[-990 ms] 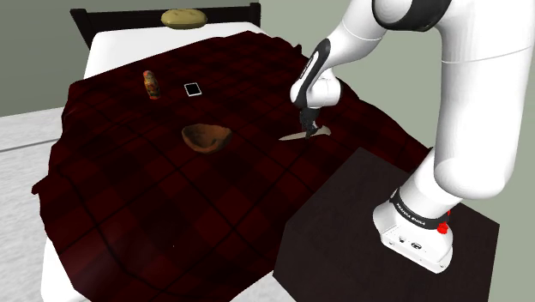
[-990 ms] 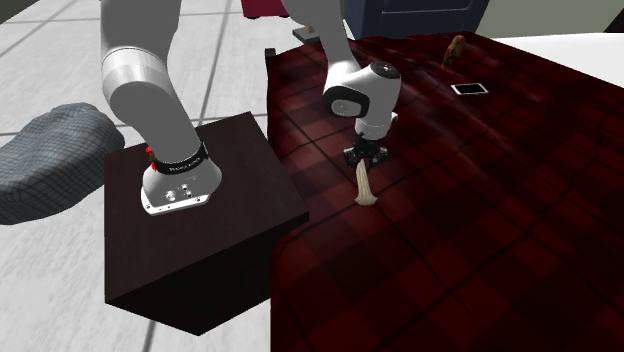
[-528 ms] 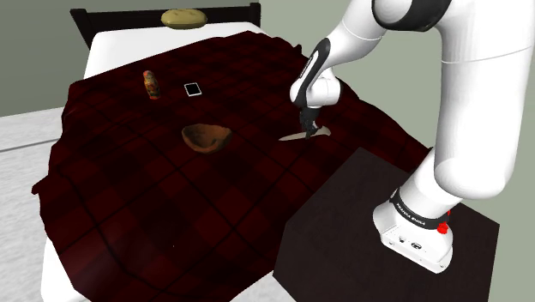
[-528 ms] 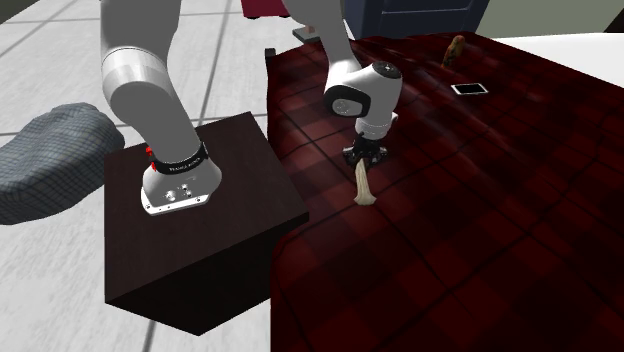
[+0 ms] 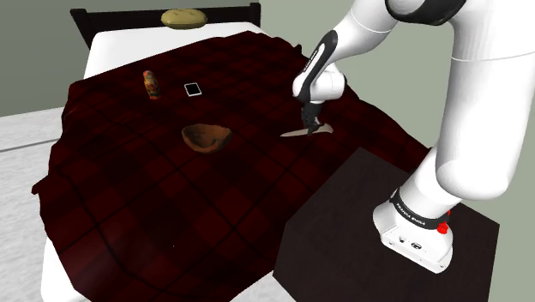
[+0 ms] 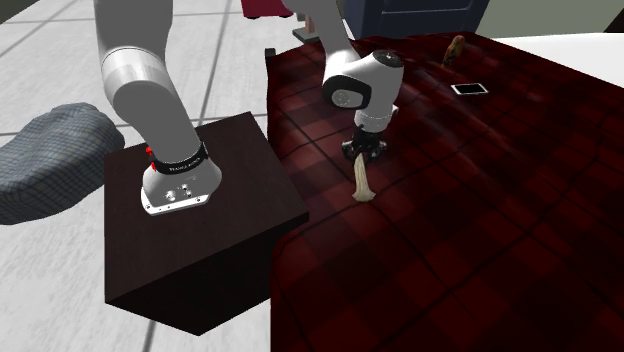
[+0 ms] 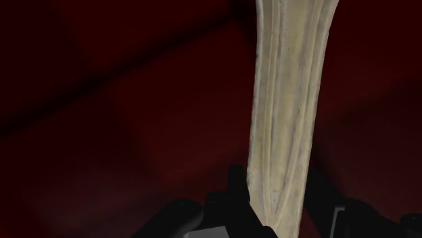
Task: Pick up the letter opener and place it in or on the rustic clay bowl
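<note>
- The letter opener [image 6: 361, 183] sat clasped near its middle in the gripper [image 5: 307, 122], whose black fingers [image 7: 233, 195] had closed narrowly on it. Gripping near the middle left both ends sticking out.
- Its length lay about level, crosswise under the hand, along the dark red plaid blanket [image 5: 154, 189]. I could not tell whether the far tip touched the cloth.
- Held there, near the stand [image 5: 377, 214], it was well apart from the brown clay bowl [image 5: 207, 136], which lay open side up toward the shoulder view's left. A carry across seemed the next need.
- Seen close in the wrist view, the opener was pale, bone-coloured, long and flat, with shallow lengthwise grooves and a slight flare at its far end.
</note>
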`<control>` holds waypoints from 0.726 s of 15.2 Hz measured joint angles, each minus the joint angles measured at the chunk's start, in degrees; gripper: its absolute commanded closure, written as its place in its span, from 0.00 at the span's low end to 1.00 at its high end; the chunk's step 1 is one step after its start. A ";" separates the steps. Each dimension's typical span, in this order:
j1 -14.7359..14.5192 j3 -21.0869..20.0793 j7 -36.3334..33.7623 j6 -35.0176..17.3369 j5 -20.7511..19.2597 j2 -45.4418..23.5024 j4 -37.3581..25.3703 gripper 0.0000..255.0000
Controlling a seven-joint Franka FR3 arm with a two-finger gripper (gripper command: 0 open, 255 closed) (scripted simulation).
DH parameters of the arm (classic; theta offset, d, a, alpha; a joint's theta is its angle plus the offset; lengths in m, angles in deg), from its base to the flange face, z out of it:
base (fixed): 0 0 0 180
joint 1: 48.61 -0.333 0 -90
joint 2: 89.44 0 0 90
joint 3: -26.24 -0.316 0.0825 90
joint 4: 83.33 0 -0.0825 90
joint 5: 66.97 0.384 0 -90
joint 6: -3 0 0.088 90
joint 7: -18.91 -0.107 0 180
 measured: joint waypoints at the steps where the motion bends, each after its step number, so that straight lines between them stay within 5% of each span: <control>1: -0.29 0.57 -0.28 0.56 -0.60 0.87 0.29 1.00; 11: -3.78 5.26 -4.98 6.74 -7.14 8.82 1.48 1.00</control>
